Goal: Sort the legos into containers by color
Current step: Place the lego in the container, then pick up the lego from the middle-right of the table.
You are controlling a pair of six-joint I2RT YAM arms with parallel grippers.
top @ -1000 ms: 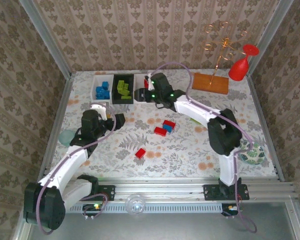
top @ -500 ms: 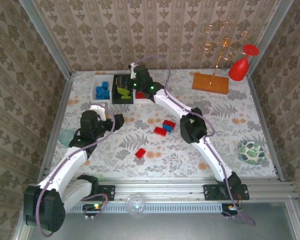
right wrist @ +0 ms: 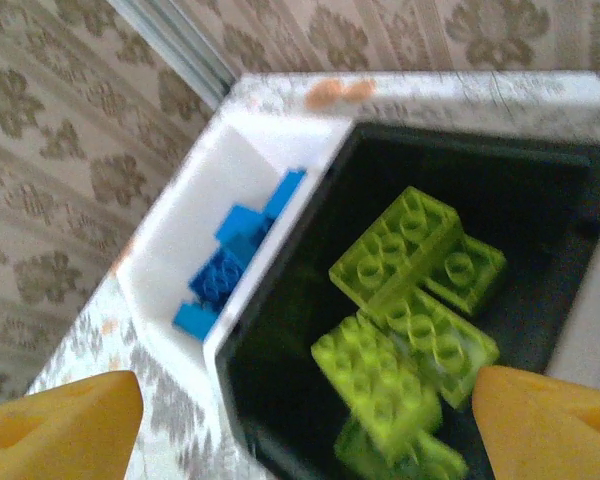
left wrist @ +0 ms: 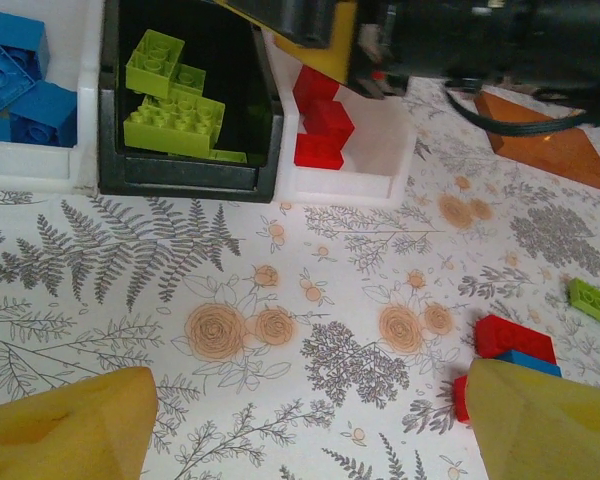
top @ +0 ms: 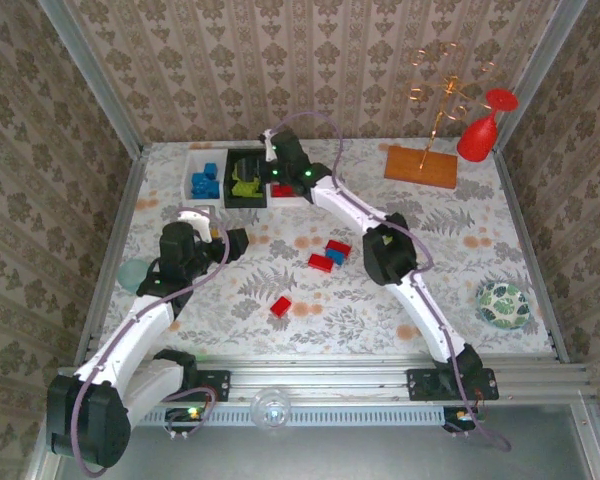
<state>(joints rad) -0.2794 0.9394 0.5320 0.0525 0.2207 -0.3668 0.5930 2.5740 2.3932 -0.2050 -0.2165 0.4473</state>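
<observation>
Stretching to the far edge, our right hand [right wrist: 305, 425] gapes wide over green legos [right wrist: 410, 250]; left wrist sees red legos [left wrist: 320, 120].

I see lime green legos [right wrist: 408, 262] inside the black bin [right wrist: 500, 172], blue legos [right wrist: 225, 277] in the white bin [right wrist: 248, 158] touching it.

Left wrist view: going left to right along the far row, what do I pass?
Left white bin with blue legos → black bin with lime green legos → right white bin with red legos → orange wooden base.
</observation>
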